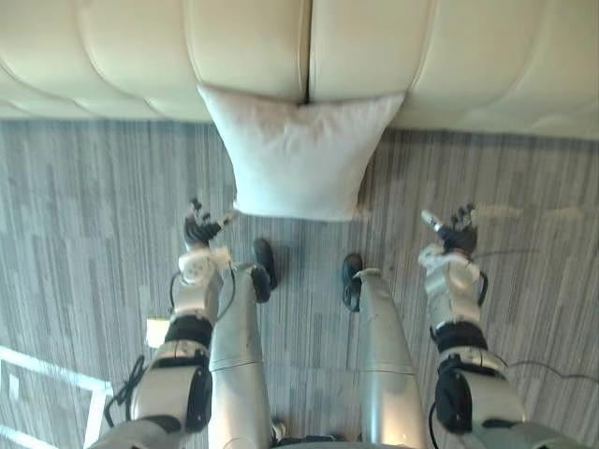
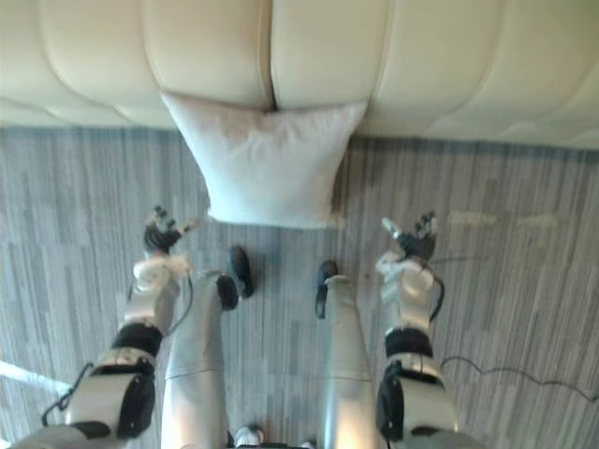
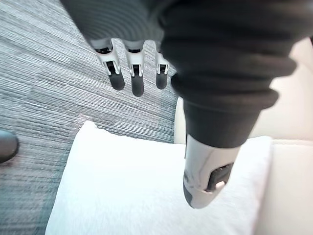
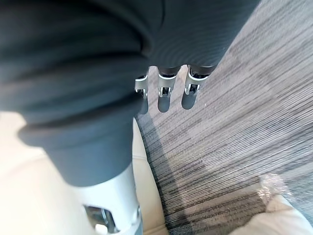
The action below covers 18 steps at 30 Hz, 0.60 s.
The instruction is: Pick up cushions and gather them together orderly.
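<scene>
Cushion: a white cushion (image 1: 298, 154) lies on the carpet (image 1: 84, 206), ahead of both hands and between them. Its far edge leans up against the front of the sofa (image 1: 374, 56).
Left hand: the left hand (image 1: 198, 228) is held low over the carpet, just beside the cushion's near corner. From here I cannot tell whether it touches the corner.
Left hand state: the fingers (image 3: 137, 81) are straight and spread, with the thumb (image 3: 203, 181) apart from them and out over the white cloth. The hand holds nothing.
Right hand: the right hand (image 1: 456, 229) is out on the other side of the cushion. It is clear of the cushion's edge, with bare carpet between them.
Right hand state: the fingers (image 4: 164, 98) are straight and loose, pointing at the carpet, and the thumb (image 4: 115, 215) is set wide. The hand has nothing in its grasp.
Sofa: it is cream and padded, and runs across beyond both hands. The seam between two of its cushions sits right behind the white cushion.
</scene>
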Motion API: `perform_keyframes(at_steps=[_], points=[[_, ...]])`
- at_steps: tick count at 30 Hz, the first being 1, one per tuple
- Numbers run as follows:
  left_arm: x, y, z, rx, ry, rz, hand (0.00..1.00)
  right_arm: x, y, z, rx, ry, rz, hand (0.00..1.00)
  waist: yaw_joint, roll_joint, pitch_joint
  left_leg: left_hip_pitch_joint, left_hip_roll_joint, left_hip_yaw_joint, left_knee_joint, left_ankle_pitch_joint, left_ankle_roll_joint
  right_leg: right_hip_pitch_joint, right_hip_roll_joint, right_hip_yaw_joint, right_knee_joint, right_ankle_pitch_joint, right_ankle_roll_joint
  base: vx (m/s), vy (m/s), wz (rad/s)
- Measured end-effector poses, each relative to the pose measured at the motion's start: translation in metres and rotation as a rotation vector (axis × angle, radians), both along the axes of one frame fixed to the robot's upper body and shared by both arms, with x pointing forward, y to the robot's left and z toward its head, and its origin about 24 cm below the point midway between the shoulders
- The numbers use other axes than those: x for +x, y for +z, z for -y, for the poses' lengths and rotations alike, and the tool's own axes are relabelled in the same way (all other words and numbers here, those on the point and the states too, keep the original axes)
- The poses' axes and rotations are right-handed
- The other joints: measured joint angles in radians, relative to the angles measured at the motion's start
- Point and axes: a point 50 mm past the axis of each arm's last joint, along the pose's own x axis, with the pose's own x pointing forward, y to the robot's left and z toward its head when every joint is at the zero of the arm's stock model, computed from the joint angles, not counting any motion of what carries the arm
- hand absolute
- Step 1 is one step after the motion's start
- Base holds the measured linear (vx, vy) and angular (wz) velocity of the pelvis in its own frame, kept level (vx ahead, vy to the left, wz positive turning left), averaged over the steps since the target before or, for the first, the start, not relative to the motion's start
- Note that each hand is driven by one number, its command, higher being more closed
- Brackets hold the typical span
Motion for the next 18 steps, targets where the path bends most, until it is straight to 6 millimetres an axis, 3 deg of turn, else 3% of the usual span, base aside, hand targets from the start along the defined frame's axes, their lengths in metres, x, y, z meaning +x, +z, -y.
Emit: perform_keyframes(at_steps=[4,7,13,16,17,18], points=[[0.018,0.065,0.006,0.035,-0.020,0.169,0.00,0.018,0.064,-0.004,-0.061,0.023,0.150,0.00,0.003,-0.001,0.042,-0.147,-0.003,-0.005,0.054,0.004,0.009,-0.147,-0.005,0.005,0.064,-0.007,0.011,-0.07,-0.004,0.08],[0.025,0.096,0.019,0.071,-0.059,0.244,0.00,0.026,0.094,-0.023,-0.119,0.072,0.210,0.00,0.004,0.001,0.059,-0.213,-0.006,-0.008,0.075,0.004,0.009,-0.216,-0.010,0.006,0.095,-0.011,0.013,-0.05,0.007,0.08],[0.030,0.145,0.058,0.143,-0.154,0.365,0.00,0.037,0.136,-0.070,-0.218,0.158,0.271,0.00,0.011,0.001,0.062,-0.291,-0.024,-0.010,0.057,0.018,0.012,-0.292,-0.029,0.000,0.092,-0.011,0.009,-0.04,0.032,0.14],[0.030,0.158,0.073,0.137,-0.169,0.398,0.00,0.038,0.153,-0.080,-0.220,0.160,0.310,0.00,0.017,0.001,0.062,-0.315,-0.033,-0.009,0.054,0.020,0.012,-0.318,-0.037,0.000,0.094,-0.011,0.010,-0.02,0.037,0.13],[0.029,0.163,0.079,0.140,-0.174,0.412,1.00,0.037,0.160,-0.082,-0.215,0.155,0.323,1.00,0.022,0.006,0.070,-0.319,-0.038,-0.010,0.051,0.022,0.013,-0.320,-0.041,0.000,0.094,-0.012,0.010,-0.01,0.048,0.16],[0.029,0.166,0.084,0.143,-0.180,0.421,1.00,0.037,0.164,-0.083,-0.218,0.150,0.331,1.00,0.022,0.005,0.074,-0.320,-0.044,-0.009,0.044,0.024,0.014,-0.321,-0.046,-0.001,0.090,-0.012,0.010,-0.01,0.048,0.15]])
